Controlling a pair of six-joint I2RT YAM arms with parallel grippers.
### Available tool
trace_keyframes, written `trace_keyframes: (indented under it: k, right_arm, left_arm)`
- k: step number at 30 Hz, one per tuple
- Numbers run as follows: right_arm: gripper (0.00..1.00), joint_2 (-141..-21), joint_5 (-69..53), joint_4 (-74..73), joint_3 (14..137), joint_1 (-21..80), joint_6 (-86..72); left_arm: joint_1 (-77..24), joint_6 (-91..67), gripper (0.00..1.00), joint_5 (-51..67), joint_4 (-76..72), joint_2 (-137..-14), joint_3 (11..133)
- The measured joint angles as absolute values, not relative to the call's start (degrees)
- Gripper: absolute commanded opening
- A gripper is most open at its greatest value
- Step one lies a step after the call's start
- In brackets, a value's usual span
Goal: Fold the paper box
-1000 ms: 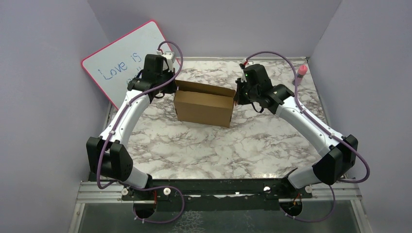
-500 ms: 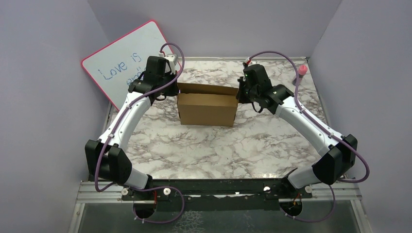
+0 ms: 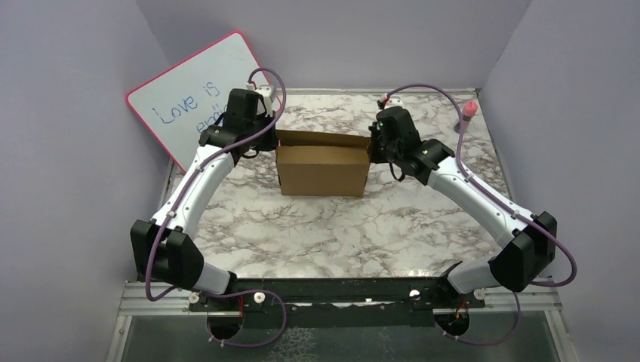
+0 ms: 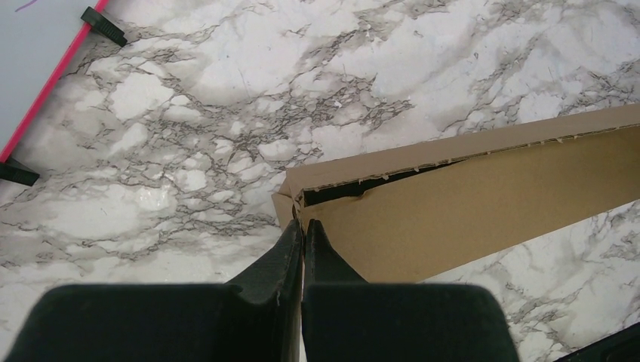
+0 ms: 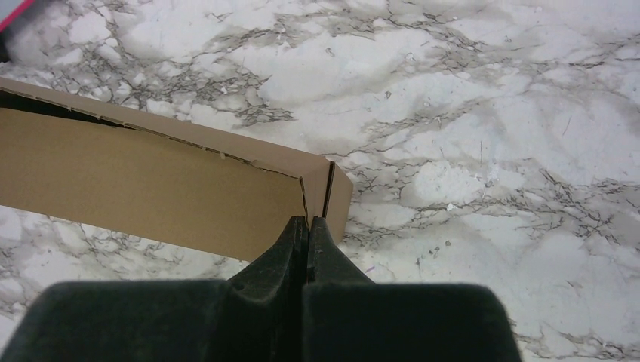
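The box (image 3: pixel 322 170) stands toward the back of the table (image 3: pixel 340 234), its long axis running left to right, straight across between our two arms. Our left gripper (image 4: pixel 303 225) is at the box's left end and our right gripper (image 5: pixel 309 221) at its right end, so each arm is as near as the other. Both pairs of fingers are shut on the thin cardboard edges of the box's ends. The tips grip the cardboard: the left at the corner where a dark gap shows under the edge, the right at the slit in the end wall. Both arms reach forward and bend inward, wrists tipped down, so the box lies straight ahead of each set of tips. We judge the next move to be settling the box by its ends, then letting go.
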State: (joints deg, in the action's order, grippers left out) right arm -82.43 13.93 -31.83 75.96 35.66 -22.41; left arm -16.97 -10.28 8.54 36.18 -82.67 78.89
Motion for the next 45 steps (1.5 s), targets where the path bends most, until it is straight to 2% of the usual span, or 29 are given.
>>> trace_keyframes:
  k: [7, 24, 45]
  right_arm:
    - [0.01, -79.0, 16.3, -27.6, 70.7, 37.3, -22.4]
    - [0.01, -78.3, 27.4, -22.8, 66.7, 41.2, -22.6]
    - [0.01, -75.2, 31.7, -14.0, 59.3, 43.4, -24.2]
  left_arm:
    - [-18.0, -11.2, 0.00, 7.1, 36.0, -81.0, 77.3]
    - [-22.1, -16.5, 0.00, 1.7, 35.3, -78.5, 75.5]
    - [-25.2, -21.8, 0.00, -5.5, 21.4, -70.7, 60.3]
